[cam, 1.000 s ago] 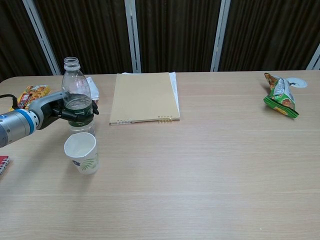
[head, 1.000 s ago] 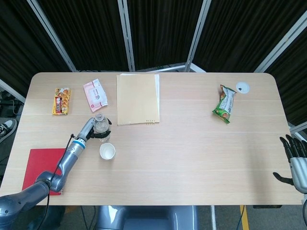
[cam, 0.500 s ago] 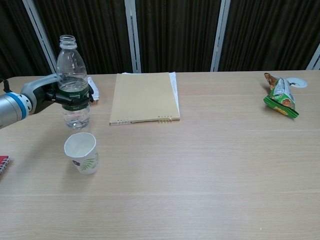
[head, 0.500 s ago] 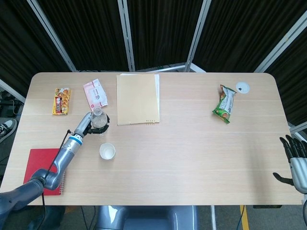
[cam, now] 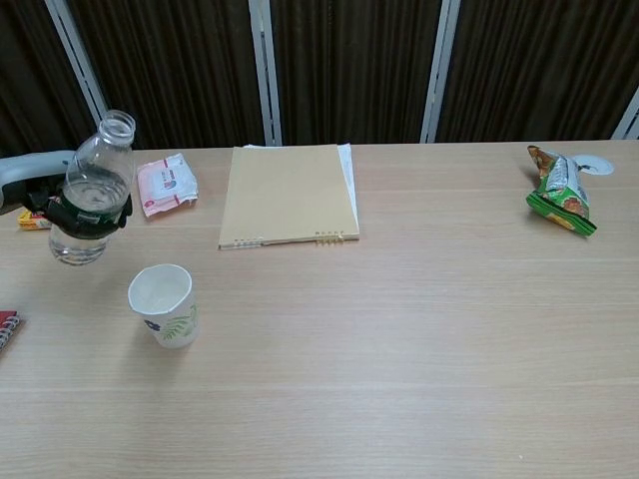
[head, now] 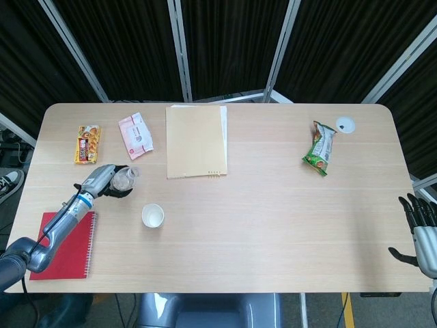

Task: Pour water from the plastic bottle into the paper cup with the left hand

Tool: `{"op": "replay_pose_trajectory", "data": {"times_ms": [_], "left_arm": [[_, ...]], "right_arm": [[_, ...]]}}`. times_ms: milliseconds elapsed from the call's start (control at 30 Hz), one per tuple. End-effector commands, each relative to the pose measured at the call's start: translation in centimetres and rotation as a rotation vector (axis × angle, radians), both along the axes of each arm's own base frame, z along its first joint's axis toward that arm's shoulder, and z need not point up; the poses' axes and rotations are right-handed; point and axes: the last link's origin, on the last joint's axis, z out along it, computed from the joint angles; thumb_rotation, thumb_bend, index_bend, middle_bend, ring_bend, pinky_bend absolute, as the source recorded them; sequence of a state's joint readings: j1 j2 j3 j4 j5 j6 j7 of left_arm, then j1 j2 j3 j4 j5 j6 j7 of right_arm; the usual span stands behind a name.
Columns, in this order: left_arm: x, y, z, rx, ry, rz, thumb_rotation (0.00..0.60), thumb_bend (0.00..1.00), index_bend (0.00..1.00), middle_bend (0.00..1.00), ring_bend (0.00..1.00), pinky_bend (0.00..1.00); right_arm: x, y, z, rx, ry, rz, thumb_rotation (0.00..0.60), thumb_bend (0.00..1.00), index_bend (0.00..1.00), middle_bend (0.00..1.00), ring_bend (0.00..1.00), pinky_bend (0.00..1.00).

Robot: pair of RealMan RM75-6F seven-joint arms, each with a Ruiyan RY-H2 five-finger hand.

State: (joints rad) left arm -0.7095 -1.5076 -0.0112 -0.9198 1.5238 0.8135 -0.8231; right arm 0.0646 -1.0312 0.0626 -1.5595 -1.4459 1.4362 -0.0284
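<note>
Positioning step, before the pour. The left hand (head: 104, 179) grips the bottle (cam: 92, 190) about its middle, dark fingers (cam: 88, 221) wrapped round the body; the bottle is uncapped, holds a little water in its lower part, and leans slightly with its mouth toward the cup (cam: 164, 304). In the chest view its base appears clear of the table (head: 273, 205), though contact cannot be ruled out. The cup stands upright and open, nearer the robot than the bottle and to its right, apart from both bottle and hand; no water is visible in it, so pouring is judged not yet begun. The next move calls for carrying the bottle mouth over the cup rim and then tilting further, slowly, since the light paper cup could be knocked over by a touch and a low water level needs a steep tilt. The right hand (head: 422, 229) rests at the table's right edge with fingers extended and apart, holding nothing, well away from the work. A folder (head: 195, 141) and snack packets lie farther back.
</note>
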Motion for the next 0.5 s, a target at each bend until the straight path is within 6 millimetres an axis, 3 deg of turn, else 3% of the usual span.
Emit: {"op": "replay_pose_trajectory", "data": {"times_ms": [33, 500], "left_arm": [[-2.18, -0.89, 0.56, -0.024, 0.188, -0.06, 0.6, 0.66, 0.55, 0.49, 0.37, 0.36], [-2.26, -0.92, 0.01, -0.037, 0.371, -0.17, 0.6, 0.66, 0.55, 0.48, 0.37, 0.36]], "right_arm": [[0.08, 0.01, 0.16, -0.008, 0.0, -0.003, 0.6, 0.0, 0.0, 0.0, 0.0, 0.0], [-0.34, -0.37, 0.13, -0.009, 0.007, -0.028, 0.6, 0.0, 0.0, 0.0, 0.0, 0.0]]}}
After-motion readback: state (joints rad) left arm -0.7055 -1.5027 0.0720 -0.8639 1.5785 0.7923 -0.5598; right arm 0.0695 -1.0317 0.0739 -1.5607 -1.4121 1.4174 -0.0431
